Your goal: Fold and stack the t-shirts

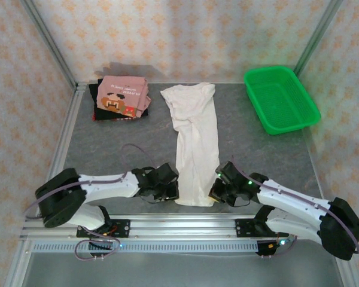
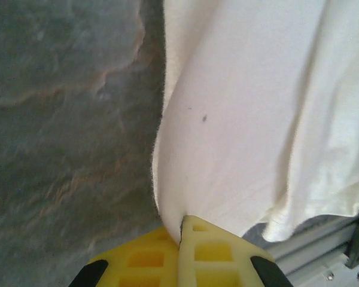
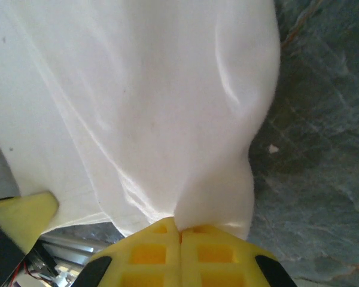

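off-white t-shirt (image 1: 194, 140) stretched lengthwise on the table (image 1: 107, 143) | left gripper (image 2: 180, 232) pinched tight on its near-left corner | right gripper (image 3: 179, 228) clamped on the near-right corner | pink shirt (image 1: 124, 95) folded atop black ones (image 1: 102, 112) — far left

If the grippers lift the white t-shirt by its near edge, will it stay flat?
Probably it will hang limp: the white t-shirt shows soft folds and bulges where the left gripper and right gripper pinch it. It looks thin and light, so likely easy to lift. The far part may drag on the table.
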Robot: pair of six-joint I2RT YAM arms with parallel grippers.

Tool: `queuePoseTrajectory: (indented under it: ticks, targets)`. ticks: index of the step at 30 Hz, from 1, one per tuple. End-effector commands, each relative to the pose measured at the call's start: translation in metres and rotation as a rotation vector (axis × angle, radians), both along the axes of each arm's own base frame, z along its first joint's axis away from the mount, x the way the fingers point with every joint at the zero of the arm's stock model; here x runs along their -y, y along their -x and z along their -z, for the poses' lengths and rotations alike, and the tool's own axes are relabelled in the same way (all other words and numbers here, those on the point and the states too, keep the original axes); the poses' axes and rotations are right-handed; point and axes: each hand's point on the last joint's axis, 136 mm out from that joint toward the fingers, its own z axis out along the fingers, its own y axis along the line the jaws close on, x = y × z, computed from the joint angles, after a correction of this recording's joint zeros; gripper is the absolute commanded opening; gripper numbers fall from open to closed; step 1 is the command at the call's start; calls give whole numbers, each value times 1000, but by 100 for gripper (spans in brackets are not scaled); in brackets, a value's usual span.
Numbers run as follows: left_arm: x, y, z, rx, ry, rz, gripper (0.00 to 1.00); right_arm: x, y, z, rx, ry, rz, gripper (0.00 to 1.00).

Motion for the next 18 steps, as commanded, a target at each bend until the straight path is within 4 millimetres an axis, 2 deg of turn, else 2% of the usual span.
queuePoseTrajectory:
  ticks: [1,7,13,16,18]
  targets:
    - [-19,12,3,12,-45,-85,0,2,11,-9,-32,20,-53,0]
    - [-30,30,4,43,-32,-148,0,6,20,-16,-52,45,-80,0]
    - [-27,41,-6,68,-28,-155,0,2,28,-26,-51,37,-97,0]
    - [-29,42,-10,78,-24,-172,0,2,26,-33,-27,35,-94,0]
    - [-29,39,-21,97,-10,-189,0,4,22,-40,1,44,-90,0]
